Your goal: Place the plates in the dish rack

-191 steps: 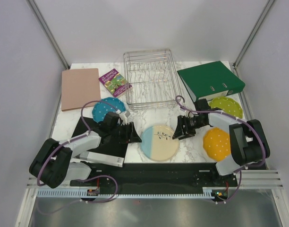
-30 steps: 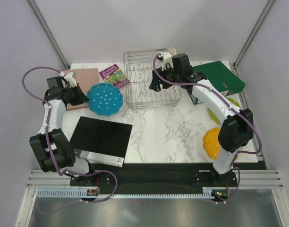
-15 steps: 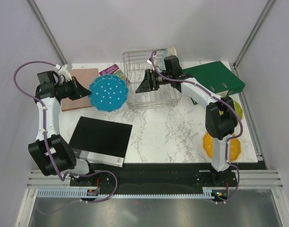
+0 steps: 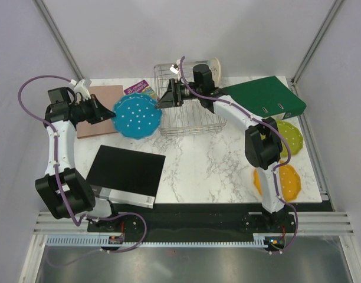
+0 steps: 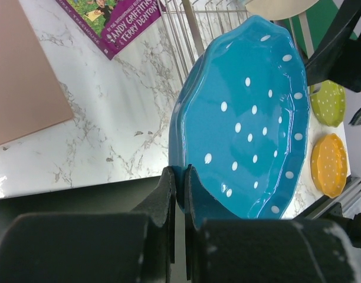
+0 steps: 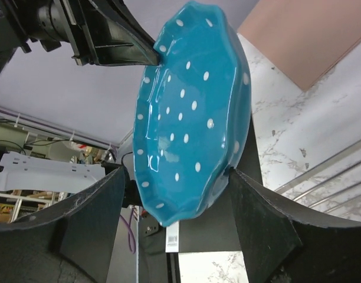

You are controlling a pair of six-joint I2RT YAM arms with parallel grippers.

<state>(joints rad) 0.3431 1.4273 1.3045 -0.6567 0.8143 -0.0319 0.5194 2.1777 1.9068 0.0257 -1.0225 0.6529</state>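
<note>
While the left gripper [image 5: 179, 177] is pinched tight on the rim of the scalloped blue glazed plate with white dots [image 5: 245, 118], holding it face up in the air just left of the silver wire-mesh dish rack [image 4: 192, 131], the right gripper [image 6: 176, 175] reaches across the rack with its jaws spread wide. It has one finger to each side of the plate's opposite rim and is not closed on it (this reads as a hand-over being lined up, though that is a judgement). The plate looks stiff and glossy, so probably slippery, fairly heavy for a thin edge pinch, and likely to chip if knocked against the wires. The safest hold would be on the rim, deep enough for the pads to pass the scallops, well apart from the other pincer. A larger round cream-and-light-blue plate [image 4: 213, 63] seems to stand at the rack's far end. The scalloped green dotted plate [image 4: 291, 137] and the orange one [image 4: 286, 181] lie on the white marble-patterned table [image 4: 210, 165], off to the right of the rack.
</note>
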